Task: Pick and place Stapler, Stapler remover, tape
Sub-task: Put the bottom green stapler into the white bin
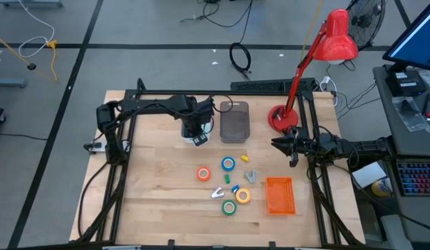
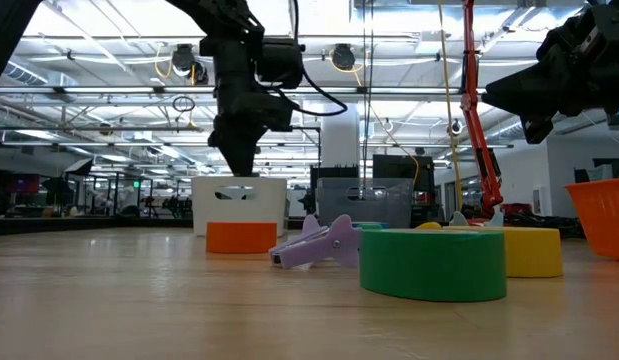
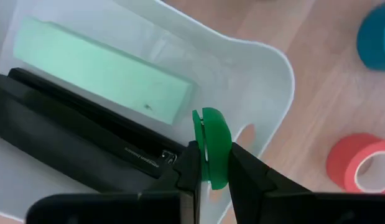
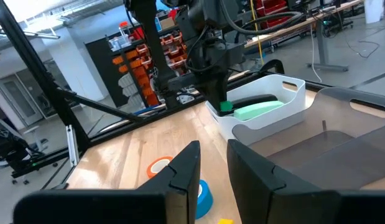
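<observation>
Over the white bin: left gripper (image 3: 208,168) pinches a small green piece (image 3: 212,146) between its fingers, above the bin (image 3: 267,81).
White bin contents: pale green stapler (image 3: 99,68) beside a black one (image 3: 80,146).
Table middle: orange tape (image 1: 203,173), blue tape (image 1: 228,164), green tape (image 1: 229,207), yellow tape (image 1: 243,196); purple stapler remover (image 2: 314,243) among them.
Right side: right gripper (image 4: 212,165) hovers near the lamp base (image 1: 280,118), fingers slightly apart, empty.
Front right: orange basket (image 1: 280,195).

Green tape roll (image 2: 433,262) nearest camera, flat on wood surface (image 2: 139,300). Yellow roll (image 2: 529,249) just behind it to right. Purple stapler remover (image 2: 315,243) left of green roll. Orange roll (image 2: 241,236) farther left, white bin (image 2: 239,200) behind. Dark arm's end effector (image 2: 236,160) hangs above white bin. Orange basket (image 2: 603,214) at right edge.
</observation>
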Motion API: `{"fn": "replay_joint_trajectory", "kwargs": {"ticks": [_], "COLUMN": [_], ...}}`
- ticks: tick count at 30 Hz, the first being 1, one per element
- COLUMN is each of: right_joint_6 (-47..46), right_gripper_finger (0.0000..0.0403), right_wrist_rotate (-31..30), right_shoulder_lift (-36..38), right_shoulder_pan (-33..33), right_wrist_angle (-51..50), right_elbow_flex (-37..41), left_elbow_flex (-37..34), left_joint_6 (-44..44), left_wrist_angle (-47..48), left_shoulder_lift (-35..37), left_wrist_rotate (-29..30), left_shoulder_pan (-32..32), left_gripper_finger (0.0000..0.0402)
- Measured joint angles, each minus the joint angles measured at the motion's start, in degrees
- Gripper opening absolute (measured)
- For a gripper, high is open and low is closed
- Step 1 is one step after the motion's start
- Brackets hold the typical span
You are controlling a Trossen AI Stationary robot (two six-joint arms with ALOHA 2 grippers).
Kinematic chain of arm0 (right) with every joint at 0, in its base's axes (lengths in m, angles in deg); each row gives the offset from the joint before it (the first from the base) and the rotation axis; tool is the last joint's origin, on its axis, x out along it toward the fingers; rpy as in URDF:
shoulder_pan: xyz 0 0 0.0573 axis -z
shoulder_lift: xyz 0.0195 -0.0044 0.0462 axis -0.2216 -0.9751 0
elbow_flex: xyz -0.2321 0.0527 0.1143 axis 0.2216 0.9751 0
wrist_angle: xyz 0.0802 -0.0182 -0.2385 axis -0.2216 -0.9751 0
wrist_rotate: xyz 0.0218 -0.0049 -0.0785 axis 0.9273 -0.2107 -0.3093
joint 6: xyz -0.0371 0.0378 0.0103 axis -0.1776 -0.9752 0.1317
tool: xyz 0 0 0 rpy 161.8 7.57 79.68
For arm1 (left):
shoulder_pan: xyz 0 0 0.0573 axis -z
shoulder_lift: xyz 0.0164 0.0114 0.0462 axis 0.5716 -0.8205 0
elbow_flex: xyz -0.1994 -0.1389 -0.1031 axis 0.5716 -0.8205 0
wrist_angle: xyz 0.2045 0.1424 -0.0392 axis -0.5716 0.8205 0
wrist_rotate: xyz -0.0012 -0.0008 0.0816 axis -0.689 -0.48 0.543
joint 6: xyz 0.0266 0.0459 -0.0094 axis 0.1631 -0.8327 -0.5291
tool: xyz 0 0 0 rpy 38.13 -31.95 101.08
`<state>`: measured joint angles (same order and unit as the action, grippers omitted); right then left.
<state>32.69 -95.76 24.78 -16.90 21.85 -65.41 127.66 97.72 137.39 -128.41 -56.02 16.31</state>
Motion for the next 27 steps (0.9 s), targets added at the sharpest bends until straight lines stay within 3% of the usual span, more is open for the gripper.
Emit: {"fn": "replay_joint_trajectory", "kwargs": {"ticks": [27], "right_joint_6": [-0.1], "right_gripper_finger": [0.0073], "right_wrist_rotate": [0.0], "right_shoulder_lift": [0.0], "right_shoulder_pan": [0.0], "right_wrist_angle": [-0.1], "right_elbow_flex": [0.0], "left_elbow_flex": [-2.3], "left_joint_6": [-15.0], "left_wrist_angle": [-0.7], "left_shoulder_lift": [0.0], "left_wrist_rotate": [-0.8], "left_shoulder_pan": [0.6], "left_gripper_finger": [0.0051]}}
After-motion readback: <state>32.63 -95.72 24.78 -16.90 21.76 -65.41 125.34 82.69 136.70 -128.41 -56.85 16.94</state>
